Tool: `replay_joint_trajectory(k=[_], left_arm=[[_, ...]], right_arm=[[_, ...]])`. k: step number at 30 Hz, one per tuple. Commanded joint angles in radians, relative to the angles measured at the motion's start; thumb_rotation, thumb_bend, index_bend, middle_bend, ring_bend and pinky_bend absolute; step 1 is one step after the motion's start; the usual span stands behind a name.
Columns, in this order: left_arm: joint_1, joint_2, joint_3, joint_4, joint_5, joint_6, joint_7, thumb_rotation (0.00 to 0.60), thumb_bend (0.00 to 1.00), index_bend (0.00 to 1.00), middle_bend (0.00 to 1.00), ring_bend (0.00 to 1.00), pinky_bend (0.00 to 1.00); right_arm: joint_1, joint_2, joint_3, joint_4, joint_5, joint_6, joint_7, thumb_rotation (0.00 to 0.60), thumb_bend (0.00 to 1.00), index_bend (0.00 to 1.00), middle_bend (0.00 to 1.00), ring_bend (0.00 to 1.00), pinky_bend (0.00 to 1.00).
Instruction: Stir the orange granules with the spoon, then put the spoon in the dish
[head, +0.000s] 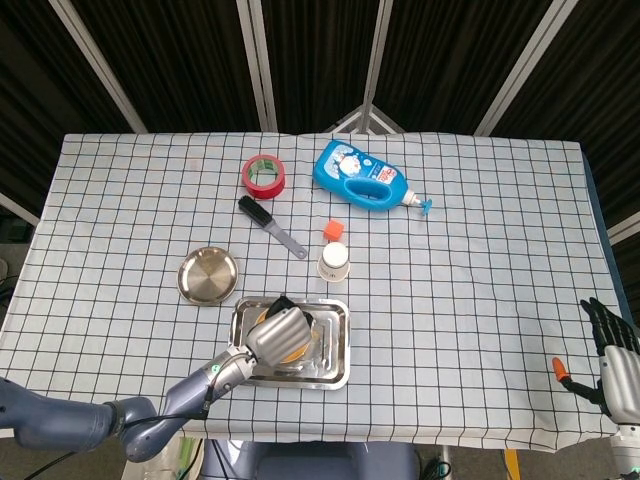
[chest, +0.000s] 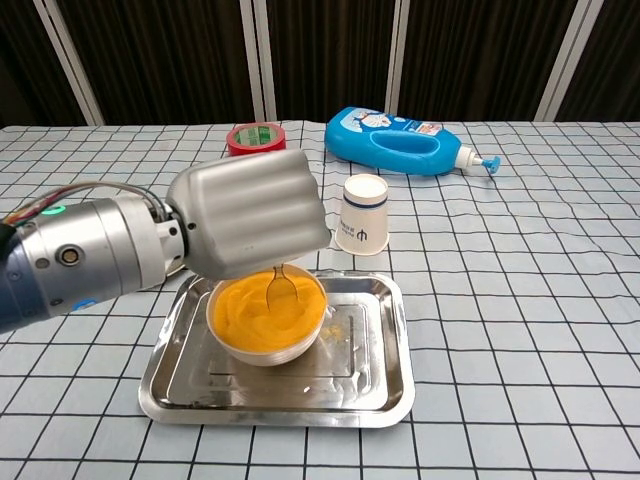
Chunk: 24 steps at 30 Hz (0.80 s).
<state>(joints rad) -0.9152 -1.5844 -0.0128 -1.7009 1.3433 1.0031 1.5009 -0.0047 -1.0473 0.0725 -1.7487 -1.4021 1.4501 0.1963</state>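
A white bowl of orange granules (chest: 265, 318) sits in the left part of a steel tray (chest: 370, 375). My left hand (chest: 250, 212) hovers over the bowl and grips a clear plastic spoon (chest: 279, 289) whose bowl dips into the granules. From the head view the left hand (head: 277, 335) covers most of the bowl in the tray (head: 335, 345). The round steel dish (head: 208, 275) lies on the cloth just left of and behind the tray. My right hand (head: 615, 362) is held above the table's right front corner, fingers apart, holding nothing.
A paper cup (chest: 362, 228) stands right behind the tray. Farther back lie a blue bottle (chest: 400, 141), a red tape roll (chest: 255, 139), a black brush (head: 270, 225) and a small orange block (head: 333, 230). Checked cloth covers the table.
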Motion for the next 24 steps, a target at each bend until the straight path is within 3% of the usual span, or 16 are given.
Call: replay_joint_trajectory(k=[1, 24], left_arm=[[-0.002, 0.006, -0.001, -0.008, -0.003, 0.001, 0.003, 0.600, 0.63, 0.82, 1.00, 1.00, 1.00], [-0.006, 0.069, 0.034, -0.042, 0.019, -0.002, 0.026, 0.600, 0.62, 0.82, 1.00, 1.00, 1.00]], right_arm=[[0.000, 0.000, 0.000, 0.000, 0.000, 0.001, 0.000, 0.600, 0.39, 0.00, 0.00, 0.00, 0.00], [0.000, 0.001, 0.000, -0.001, 0.002, -0.001, -0.001, 0.600, 0.39, 0.00, 0.00, 0.00, 0.00]])
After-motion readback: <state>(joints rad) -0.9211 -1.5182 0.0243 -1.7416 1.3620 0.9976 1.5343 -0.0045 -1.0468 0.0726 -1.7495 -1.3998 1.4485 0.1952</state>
